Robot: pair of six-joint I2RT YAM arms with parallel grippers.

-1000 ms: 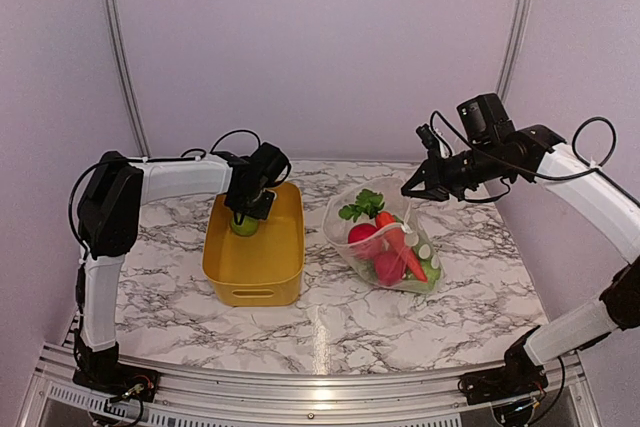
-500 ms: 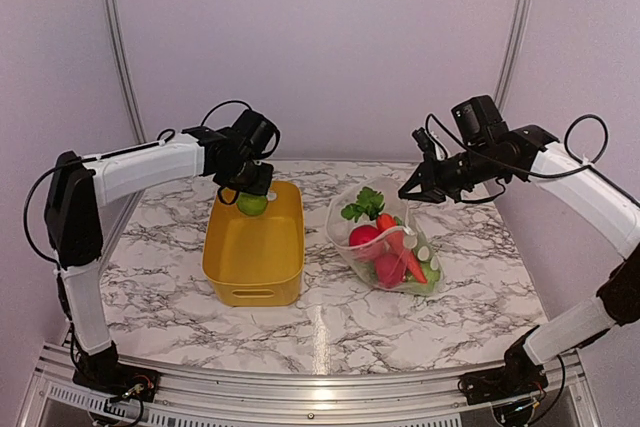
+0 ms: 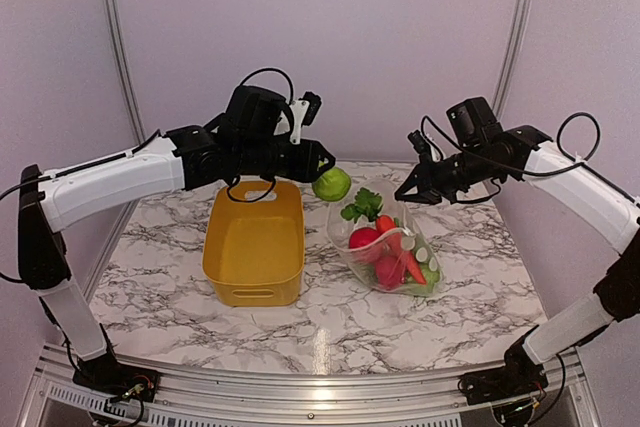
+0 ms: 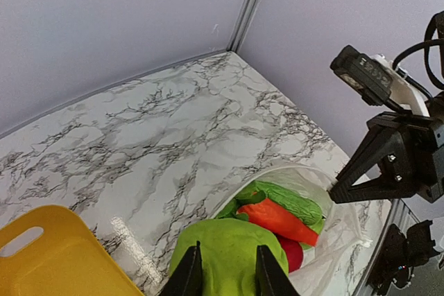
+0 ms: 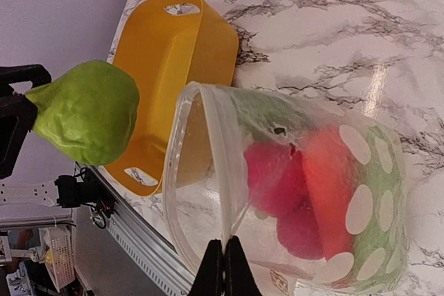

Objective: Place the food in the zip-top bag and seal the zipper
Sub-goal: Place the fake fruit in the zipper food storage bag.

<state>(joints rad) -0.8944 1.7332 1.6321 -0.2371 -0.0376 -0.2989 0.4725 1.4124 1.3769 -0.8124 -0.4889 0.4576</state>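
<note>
1. Since the earlier frames, the left arm has risen out of the yellow plastic bin (image 3: 250, 285) and swung right. The left end effector (image 4: 227, 270) now hovers near the bag mouth, above the white-and-grey marbled surface (image 3: 330, 332).
2. Left end effector state: clenched on the round green toy cabbage (image 3: 332, 184), one finger on each side.
3. Right end effector (image 5: 223, 263) state: pinched shut on the mouth edge of the clear soft dotted zip-top bag (image 5: 359, 207), holding that mouth raised and open toward the bin.
4. Task progress:
   - Several food pieces already lie inside the bag, among them an orange toy carrot (image 4: 277, 221), red pieces (image 5: 274, 179) and a green leafy piece (image 3: 362, 205).
   - The cabbage is outside the bag, in the air just beside the mouth.
   - Remaining, by judgement: insert and release the cabbage, then press the thin clear zipper strip (image 5: 216, 164) closed. It stands unsealed.
5. View differences:
   - The top view shows no other food in the bin's visible interior, which neither wrist view confirms.
   - The left wrist view shows the cabbage nearly over the opening, with the right end effector beyond it.
   - The right wrist view alone shows the pinch on the mouth edge and the gap between cabbage and rim.
</note>
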